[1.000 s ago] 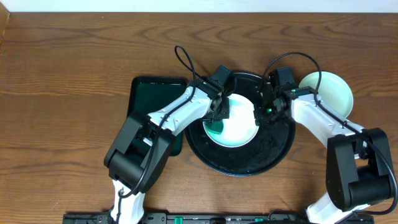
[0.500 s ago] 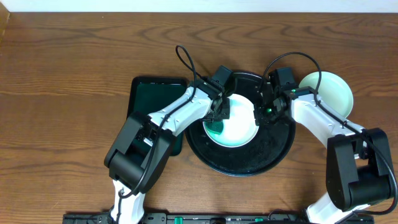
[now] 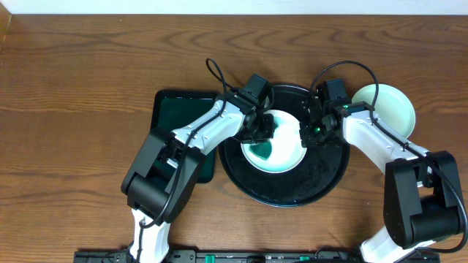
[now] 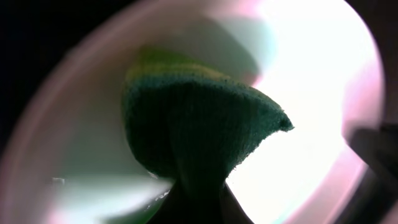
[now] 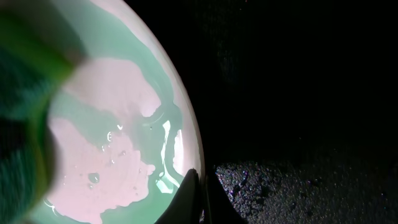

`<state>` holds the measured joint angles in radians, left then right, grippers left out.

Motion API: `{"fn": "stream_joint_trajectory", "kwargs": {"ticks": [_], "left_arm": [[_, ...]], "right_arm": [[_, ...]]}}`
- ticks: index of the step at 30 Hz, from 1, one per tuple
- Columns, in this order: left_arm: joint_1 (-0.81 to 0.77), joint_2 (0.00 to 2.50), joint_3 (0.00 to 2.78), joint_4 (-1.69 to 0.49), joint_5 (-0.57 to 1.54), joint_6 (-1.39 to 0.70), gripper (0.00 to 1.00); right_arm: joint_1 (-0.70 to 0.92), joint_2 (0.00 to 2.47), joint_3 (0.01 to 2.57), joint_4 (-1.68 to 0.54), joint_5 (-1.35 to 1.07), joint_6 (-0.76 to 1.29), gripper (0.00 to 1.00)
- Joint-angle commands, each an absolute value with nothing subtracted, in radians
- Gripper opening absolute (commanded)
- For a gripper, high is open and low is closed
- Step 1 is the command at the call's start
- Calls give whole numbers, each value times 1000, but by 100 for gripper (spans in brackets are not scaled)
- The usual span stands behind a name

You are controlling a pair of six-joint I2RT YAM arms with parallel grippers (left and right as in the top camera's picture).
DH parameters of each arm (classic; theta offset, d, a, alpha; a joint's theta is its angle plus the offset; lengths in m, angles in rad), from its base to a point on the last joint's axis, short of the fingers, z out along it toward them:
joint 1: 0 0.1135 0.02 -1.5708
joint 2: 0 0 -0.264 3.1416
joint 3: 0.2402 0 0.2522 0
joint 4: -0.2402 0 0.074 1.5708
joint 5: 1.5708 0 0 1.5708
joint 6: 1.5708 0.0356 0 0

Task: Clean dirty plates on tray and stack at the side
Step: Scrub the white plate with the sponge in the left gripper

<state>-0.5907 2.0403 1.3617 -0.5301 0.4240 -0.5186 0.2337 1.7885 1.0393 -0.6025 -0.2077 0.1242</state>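
My left gripper [image 3: 261,130] is closed tight on a dark green sponge with a yellow-green upper face [image 4: 199,124]. I pinch the sponge from above, and its wide end presses on the small round pale-mint plate [image 3: 285,150] that lies in the large round glossy black tray [image 3: 285,191]. In the left wrist view the sponge fills the middle of the picture, with the plate's pale bowl bright behind it. My own fingertips are only a dark blur at the bottom edge.

From overhead the sponge sits on the left half of the plate, under my left gripper, with green showing on the plate around it.

My right gripper [image 3: 310,132] is closed all the way, its jaws together at the plate's right rim. In the right wrist view the two tips [image 5: 200,194] meet just where the rim ends and the tray's wet black floor [image 5: 298,124] begins. I cannot tell whether the rim is caught between them or whether they only rest against it. The plate's surface here is wet, with a thin mint film, pale patches and small droplets.

A second plate [image 3: 391,109], round and pale mint, lies on the brown wooden table [image 3: 88,88] just beside the tray on its right, partly hidden by my right arm. A rectangular dark green tray [image 3: 175,117] lies on the table at the black tray's left, under my left arm.
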Motion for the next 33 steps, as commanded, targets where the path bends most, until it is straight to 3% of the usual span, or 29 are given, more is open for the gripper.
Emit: {"fn": "stream_joint_trajectory", "kwargs": {"ticks": [1,5,12,33], "left_arm": [[-596,2007,1328,-536,599,-498,7],[-579,1901,1328,-536,559,-490,7],[-580,1797,1328,-542,313,-490,8],[-607,1999,1319,-559,182,-492,8]], "right_arm": [[244,1773,1031,-597,-237,107,1],[244,1773,1031,-597,-237,107,1],[244,1773,1031,-598,-237,107,1],[260,1773,1031,-594,-242,135,1]]}}
